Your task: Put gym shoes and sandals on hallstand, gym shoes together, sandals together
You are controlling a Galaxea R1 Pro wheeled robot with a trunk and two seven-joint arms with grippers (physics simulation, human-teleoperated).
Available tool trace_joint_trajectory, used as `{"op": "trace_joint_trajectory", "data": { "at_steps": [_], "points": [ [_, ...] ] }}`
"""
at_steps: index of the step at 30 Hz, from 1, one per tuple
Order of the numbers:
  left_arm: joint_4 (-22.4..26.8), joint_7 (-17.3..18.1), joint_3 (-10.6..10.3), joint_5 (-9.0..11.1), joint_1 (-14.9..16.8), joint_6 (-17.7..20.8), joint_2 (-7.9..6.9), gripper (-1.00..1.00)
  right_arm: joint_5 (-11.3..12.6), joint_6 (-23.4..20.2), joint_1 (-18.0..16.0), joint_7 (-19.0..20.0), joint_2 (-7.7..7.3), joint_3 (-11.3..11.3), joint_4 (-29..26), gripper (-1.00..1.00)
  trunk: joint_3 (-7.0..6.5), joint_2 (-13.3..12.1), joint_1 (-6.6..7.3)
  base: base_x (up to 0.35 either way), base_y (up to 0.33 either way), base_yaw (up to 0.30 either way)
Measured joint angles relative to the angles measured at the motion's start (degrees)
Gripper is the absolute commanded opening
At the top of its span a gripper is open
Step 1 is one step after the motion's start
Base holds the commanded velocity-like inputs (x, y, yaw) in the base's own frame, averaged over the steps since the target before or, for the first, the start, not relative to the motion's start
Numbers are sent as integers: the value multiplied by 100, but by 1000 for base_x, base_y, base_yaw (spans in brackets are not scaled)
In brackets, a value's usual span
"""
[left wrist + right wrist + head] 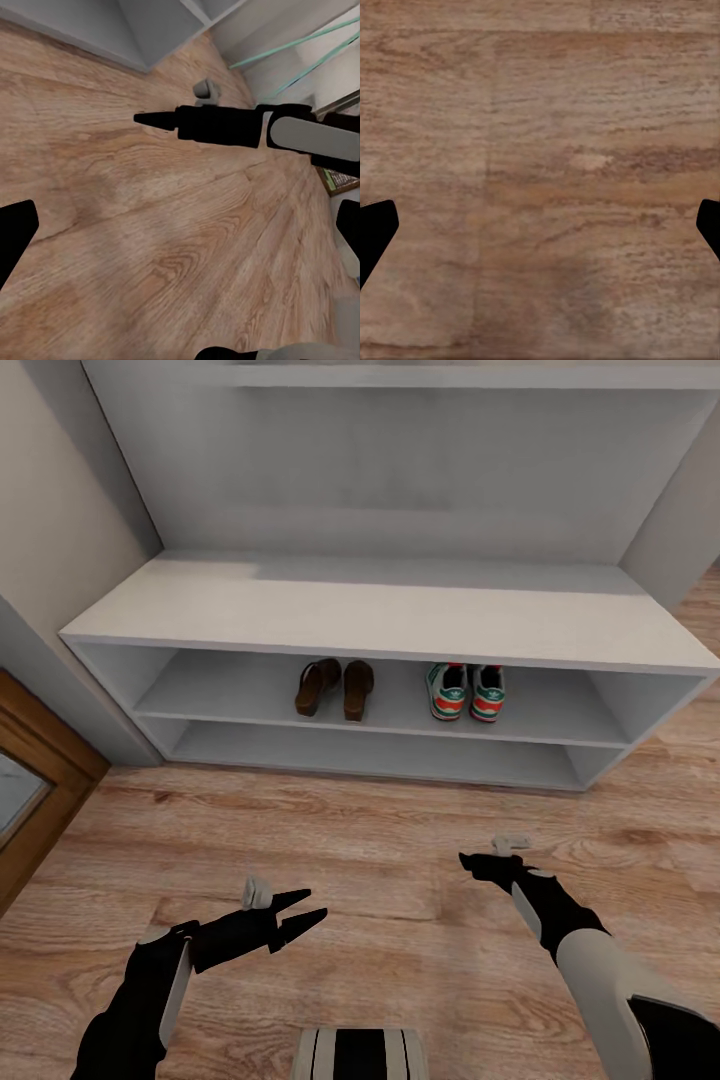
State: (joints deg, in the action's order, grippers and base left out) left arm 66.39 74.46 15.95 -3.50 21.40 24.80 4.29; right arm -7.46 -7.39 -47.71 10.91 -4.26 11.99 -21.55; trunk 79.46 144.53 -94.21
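From the head camera, the shoe rack point(390, 610) stands against the wall straight ahead, a pale grey low unit with a flat top and two open shelves under it. On the upper shelf point(560, 715) sit all four pieces of footwear. The two sandals point(334, 688) are left of middle, dark brown with tan soles, side by side and nearly touching, heels toward the room. The two gym shoes point(466, 692) are to their right, white with green stripes and orange-red heels, also side by side. A clear gap separates the pairs. The lower shelf point(380, 755) shows bare grey board. The wooden floor point(380, 830) runs out in front of the rack.

Low in that same view, the left claw point(314, 908) hangs over the floor with its two dark fingers spread a little and nothing between them. The right claw point(470, 860) hovers over the boards too, further forward; from this angle I cannot tell how far it is open.

At the left wrist, the left claw's fingers point(16, 232) sit wide apart at the edges, with plank floor point(135, 225) between them. Across the way, the right arm point(300, 135) reaches over the boards, its claw point(146, 118) a dark point.

At the right wrist, black fingertips point(375, 232) show at both edges, well apart, holding nothing, over wood grain point(540, 187).
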Motion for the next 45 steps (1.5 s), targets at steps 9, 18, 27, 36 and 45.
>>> {"op": "trace_joint_trajectory", "data": {
  "at_steps": [9, 18, 27, 36, 45],
  "points": [
    [0, 0, 1, 0, 0, 0, -2, 100, -2, 154, 0, 3, 0, 0, 136, 100, 0, 0, 0, 0, 0, 0],
    [0, 0, 1, 0, 0, 0, 0, 100, -2, 214, 0, 3, 1, 0, 257, 100, 0, 0, 0, 0, 0, 0],
    [0, 0, 1, 0, 0, 0, 1, 100, -2, 216, 0, 2, 1, 0, 270, 100, 0, 0, 0, 0, 0, 0],
    [0, 1, -5, 0, 0, 0, 1, 100, -2, 216, 0, 2, 1, 0, 269, 100, -66, -4, 8, 0, 0, 0],
    [0, 0, -1, 0, 0, 0, 3, 100, -3, 214, 0, 2, 16, 0, 269, 100, -265, -16, 31, 0, 0, 0]
  ]
}}
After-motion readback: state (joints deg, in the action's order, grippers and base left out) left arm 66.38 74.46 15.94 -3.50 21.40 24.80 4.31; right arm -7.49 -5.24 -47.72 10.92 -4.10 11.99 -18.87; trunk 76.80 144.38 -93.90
